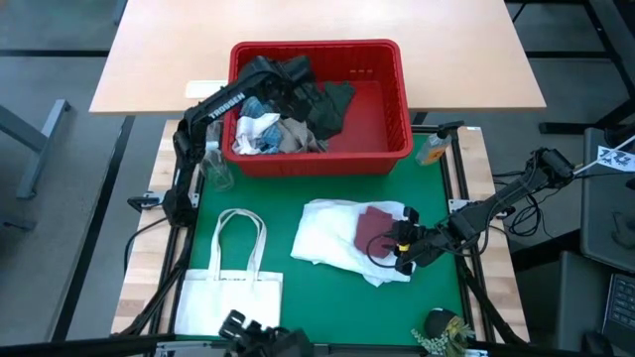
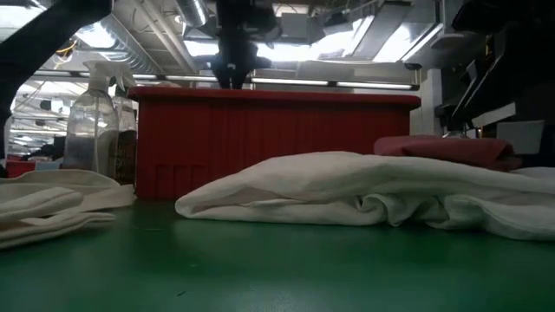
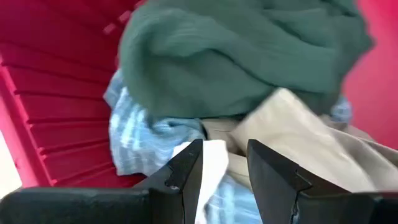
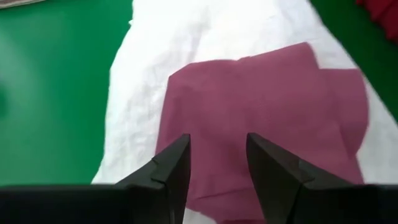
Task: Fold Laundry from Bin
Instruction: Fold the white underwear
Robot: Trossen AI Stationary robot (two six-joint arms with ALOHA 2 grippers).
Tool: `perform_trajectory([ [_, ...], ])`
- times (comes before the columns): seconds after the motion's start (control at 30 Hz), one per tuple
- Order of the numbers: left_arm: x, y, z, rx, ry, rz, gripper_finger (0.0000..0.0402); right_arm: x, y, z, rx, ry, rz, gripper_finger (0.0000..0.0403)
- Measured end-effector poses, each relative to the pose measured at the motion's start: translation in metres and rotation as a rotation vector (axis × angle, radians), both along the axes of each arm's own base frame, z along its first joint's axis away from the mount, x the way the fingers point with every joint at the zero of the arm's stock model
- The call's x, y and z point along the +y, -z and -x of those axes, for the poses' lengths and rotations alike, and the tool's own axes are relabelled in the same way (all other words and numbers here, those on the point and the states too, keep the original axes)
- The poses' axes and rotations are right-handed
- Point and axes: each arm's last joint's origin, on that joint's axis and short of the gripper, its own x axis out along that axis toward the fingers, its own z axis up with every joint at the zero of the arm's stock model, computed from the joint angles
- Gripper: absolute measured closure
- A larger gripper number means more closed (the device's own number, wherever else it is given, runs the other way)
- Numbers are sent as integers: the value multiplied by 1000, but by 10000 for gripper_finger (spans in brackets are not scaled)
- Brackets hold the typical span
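The red bin [image 1: 402, 99] stands at the far side of the green mat. Its left part holds laundry: a dark green garment [image 3: 236, 56], blue-and-white striped cloth [image 3: 137, 137] and beige cloth [image 3: 311, 137]. My left gripper [image 1: 298, 89] hangs open over this pile, fingers [image 3: 186, 174] pointing down at it. On the mat a white garment [image 1: 332, 233] lies spread, with a folded maroon piece [image 1: 375, 228] on top. My right gripper [image 1: 402, 243] stands open at the maroon piece's right edge, slanting down over it [image 4: 261, 106].
A flat white tote bag [image 1: 238, 278] lies at the mat's near left. A clear spray bottle [image 1: 213, 169] stands left of the bin, and a small orange bottle [image 1: 432, 149] to its right. A wooden table [image 1: 149, 59] lies beyond. The bin's right end is bare.
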Motion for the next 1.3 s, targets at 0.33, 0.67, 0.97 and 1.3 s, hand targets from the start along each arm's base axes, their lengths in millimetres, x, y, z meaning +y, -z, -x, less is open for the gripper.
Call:
perform_trajectory([
  [0.33, 18, 57, 11, 163, -12, 164, 281, -1, 0, 0, -11, 18, 23, 249],
  [0.67, 20, 89, 12, 284, 58, 179, 285, -1, 0, 0, -15, 22, 28, 249],
  [0.97, 19, 89, 9, 275, 73, 168, 385, -1, 0, 0, -15, 23, 28, 249],
  [1.3, 7, 65, -5, 210, 115, 108, 398, -1, 0, 0, -16, 23, 28, 249],
])
